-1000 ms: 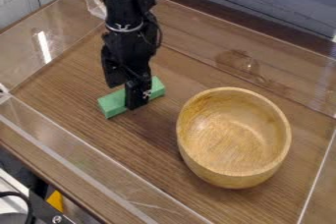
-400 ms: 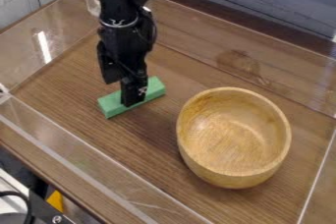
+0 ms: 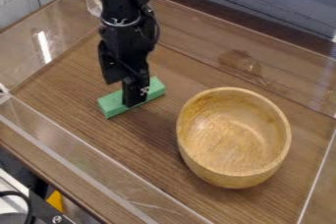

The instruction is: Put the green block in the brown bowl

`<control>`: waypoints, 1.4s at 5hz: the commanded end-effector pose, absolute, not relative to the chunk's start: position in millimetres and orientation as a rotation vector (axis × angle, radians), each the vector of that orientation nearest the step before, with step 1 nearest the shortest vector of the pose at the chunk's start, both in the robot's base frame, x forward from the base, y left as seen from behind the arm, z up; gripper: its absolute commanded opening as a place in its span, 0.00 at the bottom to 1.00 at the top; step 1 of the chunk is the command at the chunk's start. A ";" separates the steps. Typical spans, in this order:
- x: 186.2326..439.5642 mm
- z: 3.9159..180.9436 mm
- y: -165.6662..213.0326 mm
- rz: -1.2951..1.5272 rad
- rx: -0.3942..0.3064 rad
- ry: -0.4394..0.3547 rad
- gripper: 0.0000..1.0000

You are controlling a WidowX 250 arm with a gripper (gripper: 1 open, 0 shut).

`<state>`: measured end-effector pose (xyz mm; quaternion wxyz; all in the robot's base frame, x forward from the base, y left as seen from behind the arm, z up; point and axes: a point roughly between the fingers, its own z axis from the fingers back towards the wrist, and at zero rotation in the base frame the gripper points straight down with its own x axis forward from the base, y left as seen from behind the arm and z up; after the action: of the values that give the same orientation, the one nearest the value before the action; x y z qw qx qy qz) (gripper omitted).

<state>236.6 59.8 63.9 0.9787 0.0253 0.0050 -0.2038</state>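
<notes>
The green block (image 3: 117,102) lies flat on the wooden table, left of centre, running diagonally. My black gripper (image 3: 121,83) points straight down over it, jaws open, one finger (image 3: 134,92) in front of the block's middle and the other at its far side. The fingers straddle the block; whether they touch it I cannot tell. The brown bowl (image 3: 234,135) stands upright and empty to the right of the block, a short gap away.
Clear plastic walls (image 3: 53,31) ring the wooden table (image 3: 250,71) on all sides. A dark table edge with cables sits at the bottom left corner (image 3: 33,203).
The gripper shifted slightly left and up over the block; the block and bowl have not moved.
</notes>
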 end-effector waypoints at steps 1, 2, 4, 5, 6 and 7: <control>245.0 74.6 69.1 -0.364 0.085 -0.053 1.00; 244.0 67.7 71.6 -0.337 0.088 -0.045 1.00; 246.2 59.1 73.0 -0.335 0.092 -0.030 1.00; 241.7 54.8 75.4 -0.372 0.089 -0.027 0.00; 238.7 65.7 76.7 -0.396 0.073 -0.033 0.00; 237.8 74.8 77.9 -0.335 0.059 -0.038 0.00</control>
<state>230.3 73.9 60.8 0.9852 0.0171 0.0065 -0.1707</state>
